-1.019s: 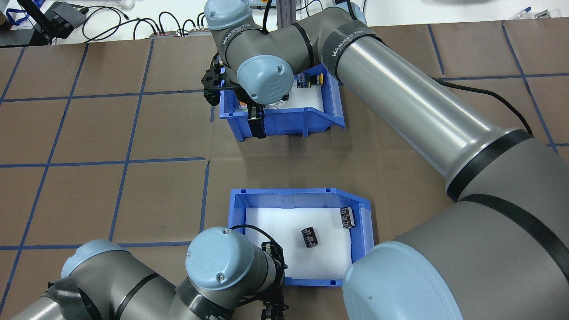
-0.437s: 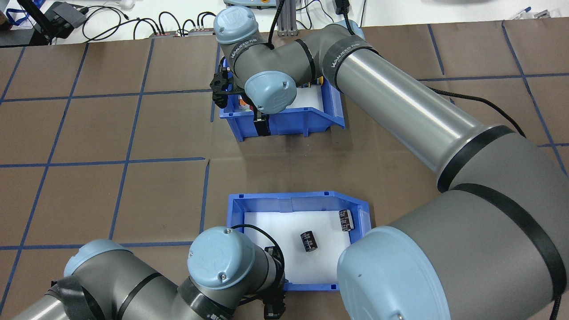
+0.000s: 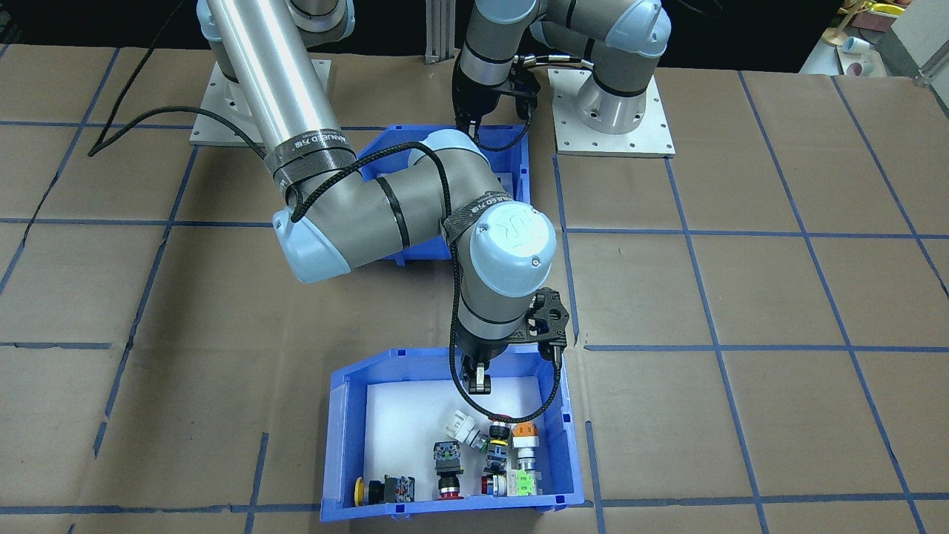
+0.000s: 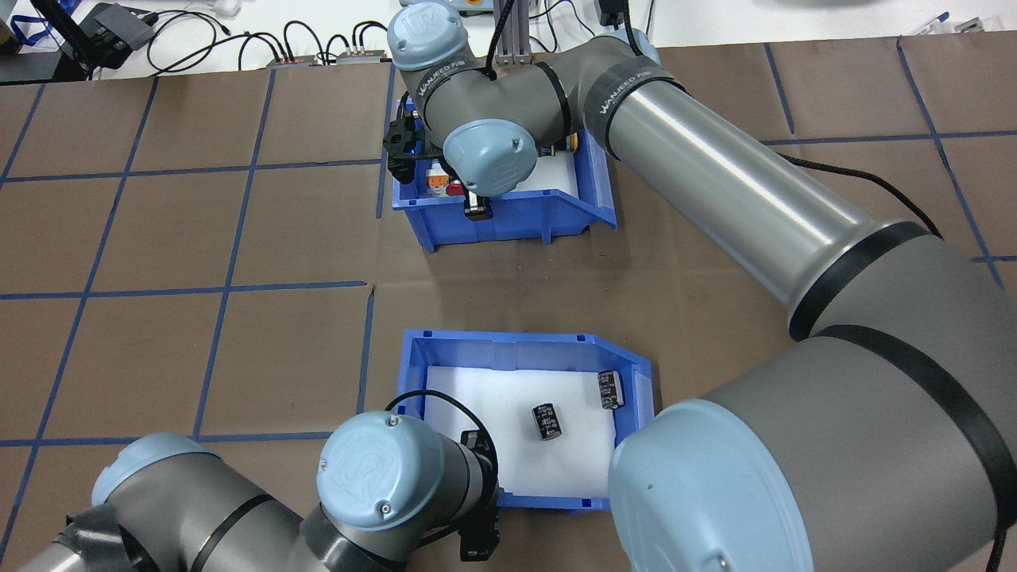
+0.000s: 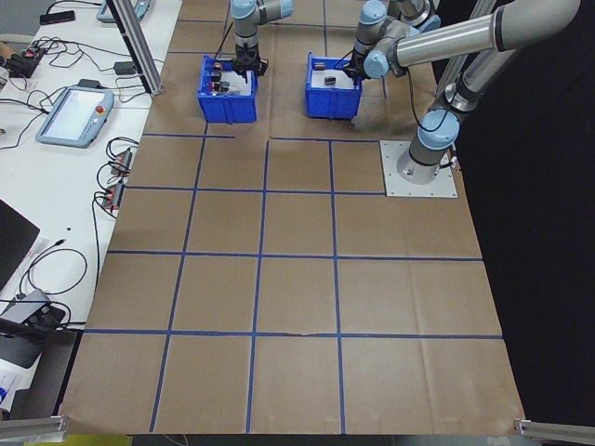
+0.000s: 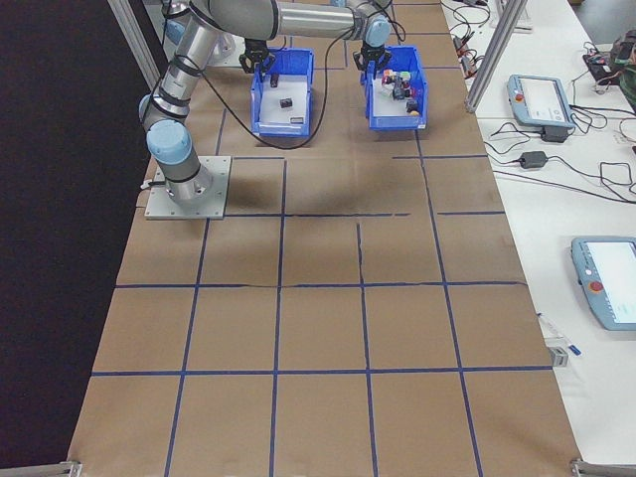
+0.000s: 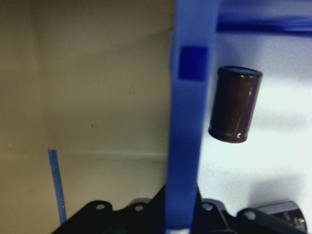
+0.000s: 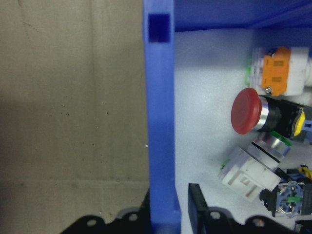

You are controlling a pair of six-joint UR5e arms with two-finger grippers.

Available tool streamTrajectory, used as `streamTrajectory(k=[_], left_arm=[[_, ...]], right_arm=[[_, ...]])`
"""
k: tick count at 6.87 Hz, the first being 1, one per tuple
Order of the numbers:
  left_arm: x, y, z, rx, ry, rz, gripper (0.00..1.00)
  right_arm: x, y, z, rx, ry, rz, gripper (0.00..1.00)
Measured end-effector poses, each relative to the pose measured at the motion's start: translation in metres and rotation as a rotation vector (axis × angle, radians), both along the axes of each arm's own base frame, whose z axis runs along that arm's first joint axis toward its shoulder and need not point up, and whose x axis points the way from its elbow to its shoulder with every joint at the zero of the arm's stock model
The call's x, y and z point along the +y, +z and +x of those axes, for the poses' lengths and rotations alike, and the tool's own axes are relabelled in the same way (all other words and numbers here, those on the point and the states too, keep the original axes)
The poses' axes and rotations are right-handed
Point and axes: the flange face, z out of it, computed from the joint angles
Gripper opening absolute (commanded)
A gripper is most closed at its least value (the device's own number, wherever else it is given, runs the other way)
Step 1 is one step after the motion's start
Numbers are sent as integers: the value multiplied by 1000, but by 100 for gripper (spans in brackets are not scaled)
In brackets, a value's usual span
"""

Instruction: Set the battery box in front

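- Two blue bins on the table (image 4: 159, 238): the battery box (image 4: 508, 349) near the robot, and the switch bin (image 4: 556, 214) farther out across the table.
- Batteries: two dark cylinders show on the white foam in the overhead view, one mid-floor (image 4: 547, 421) and one at the sloped-lip side (image 4: 609, 389). The left wrist view shows one whole battery (image 7: 235, 104) and part of another at its lower edge.
- Switches: a cluster of push-buttons (image 3: 482, 452) lies in the switch bin; an exact count cannot be made. The right wrist view shows a red mushroom button (image 8: 248, 118) and an orange-and-white unit (image 8: 278, 70).
- Left gripper (image 4: 479, 528): it straddles the battery box's near wall; in the left wrist view that wall (image 7: 187, 122) runs between the fingers with metal on both sides. Closed on the wall.
- Right gripper (image 3: 477, 378): it sits on the switch bin's wall nearest the robot, one finger (image 8: 197, 204) inside the wall (image 8: 161, 122) and the other outside. Closed on the wall.
- Writing: "WANJEED" on the black straps of the right arm (image 4: 715, 183); "UR" logo on the blue joint caps.
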Motion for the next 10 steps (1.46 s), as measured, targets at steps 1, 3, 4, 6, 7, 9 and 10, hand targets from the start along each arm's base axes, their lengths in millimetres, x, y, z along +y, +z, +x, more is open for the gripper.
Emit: streamTrajectory(k=[1,3,4,6,7,9,10], left_arm=[[-3,13,12,1,0,-22,0],[-15,32,48,-19,-9,-12,0],[-21,40,61,-27,-24,-5,0],[-45,56,86,-41,-62,12,0],[-67,66,102,-41,-74,19,0],[-120,82,121,-19,-86,27,0],[-152,87,120,20,-83,36,0]], right_arm=[[-4,9,-2,-6,13,-14,4],[-23,34,-32,-11,37,-33,4],[-36,50,-67,-6,43,-28,4],[-56,84,-147,2,16,-10,4],[-63,102,-189,4,-11,-4,4],[-62,131,-274,8,-43,6,4],[-54,138,-317,10,-51,15,4]])
